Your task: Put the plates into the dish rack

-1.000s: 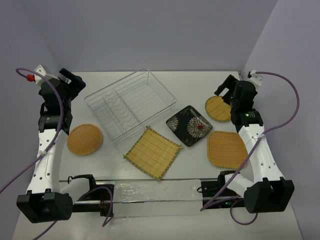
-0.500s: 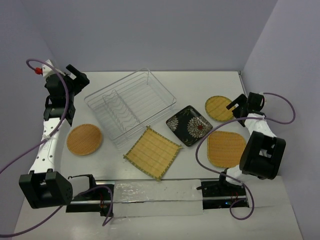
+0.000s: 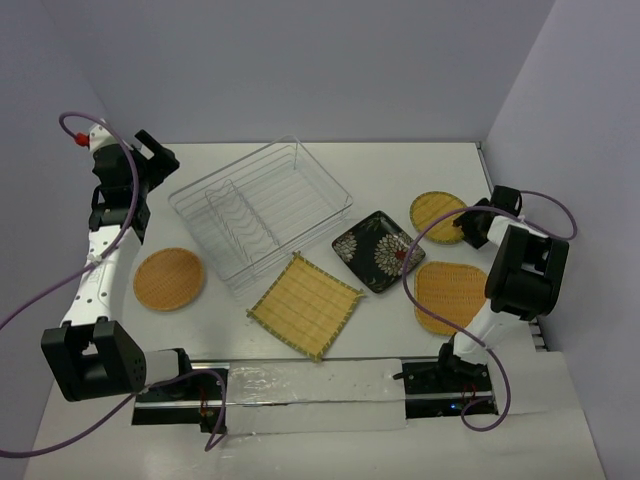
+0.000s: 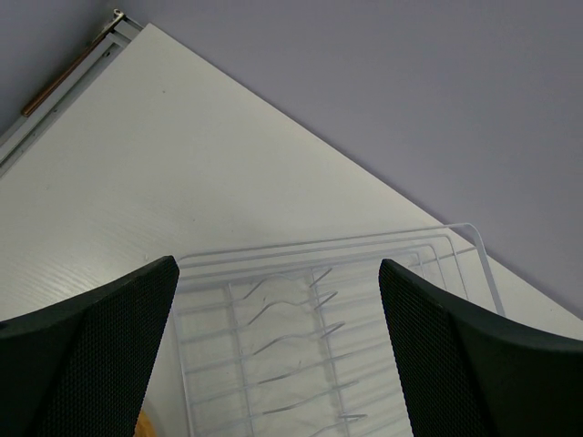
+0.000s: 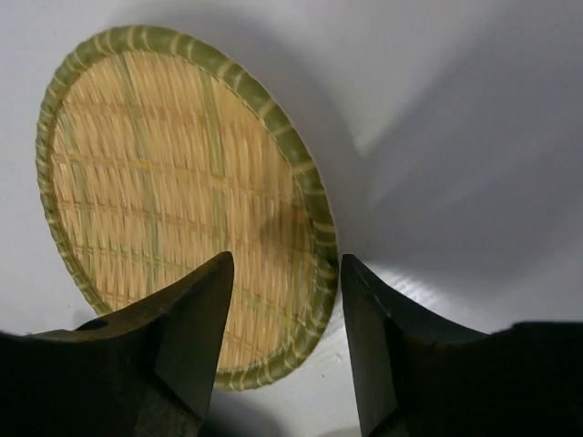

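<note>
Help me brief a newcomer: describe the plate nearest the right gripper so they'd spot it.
From the dish rack, go right past the black flowered plate. The round woven plate by the right gripper is it: greenish-rimmed, unlike the rounded-square woven plate nearer the arms' bases.

Materials/finish check:
dish rack (image 3: pixel 262 215) is reading as thin shiny wire; round plate (image 5: pixel 182 200) is showing coarse woven fibre; desk (image 3: pixel 400 170) is looking matt white; left end effector (image 4: pixel 278 266) is showing dimpled matt black faces.

No readable text, labels or numbers anywhere
</note>
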Robot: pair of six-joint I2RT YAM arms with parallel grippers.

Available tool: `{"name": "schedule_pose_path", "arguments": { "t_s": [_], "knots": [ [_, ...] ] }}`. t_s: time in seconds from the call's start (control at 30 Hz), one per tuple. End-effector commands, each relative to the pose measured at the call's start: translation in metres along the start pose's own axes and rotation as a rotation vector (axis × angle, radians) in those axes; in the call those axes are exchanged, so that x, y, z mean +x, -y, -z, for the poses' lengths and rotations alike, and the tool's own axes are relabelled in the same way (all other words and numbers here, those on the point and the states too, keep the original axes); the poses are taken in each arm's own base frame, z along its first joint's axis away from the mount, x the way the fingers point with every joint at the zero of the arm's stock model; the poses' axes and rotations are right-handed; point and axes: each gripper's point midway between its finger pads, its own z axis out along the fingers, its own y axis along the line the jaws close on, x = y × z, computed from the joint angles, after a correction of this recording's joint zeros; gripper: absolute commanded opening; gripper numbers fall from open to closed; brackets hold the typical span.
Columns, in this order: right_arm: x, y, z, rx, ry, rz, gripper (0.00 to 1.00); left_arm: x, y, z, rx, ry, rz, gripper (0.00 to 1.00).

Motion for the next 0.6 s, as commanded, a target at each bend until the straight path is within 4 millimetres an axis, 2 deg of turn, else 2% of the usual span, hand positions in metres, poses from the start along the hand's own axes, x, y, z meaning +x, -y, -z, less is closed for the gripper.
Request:
{"name": "schedule_pose_path", "arguments": {
  "t_s": [0.0, 0.1, 0.33, 0.37, 0.4, 0.57],
  "knots": [
    [-0.012, -0.009, -0.009, -0.029, 0.015, -0.019, 0.50, -0.039, 0.013, 0.008, 0.029, 0.095, 0.005, 0.99],
    [-0.014, -0.010, -0.010, -0.031, 0.015, -0.023, 0.45, -0.042, 0.014, 0.010, 0.032, 0.104, 0.006, 0.99],
    [-0.015, -0.007, -0.010, -0.034, 0.003, -0.060, 0.18, -0.048, 0.014, 0.017, 0.026, 0.122, 0.007, 0.99],
    [-0.015, -0.007, -0.010, -0.035, 0.003, -0.058, 0.13, -0.048, 0.014, 0.017, 0.026, 0.120, 0.006, 0.99],
    [-0.015, -0.006, -0.009, -0.033, 0.006, -0.058, 0.00, -0.049, 0.012, 0.019, 0.020, 0.125, 0.007, 0.99],
    [-0.024, -0.012, 0.000, -0.056, 0.036, -0.016, 0.00, -0.055, 0.015, 0.032, 0.040, 0.149, 0.006, 0.99]
  ]
}}
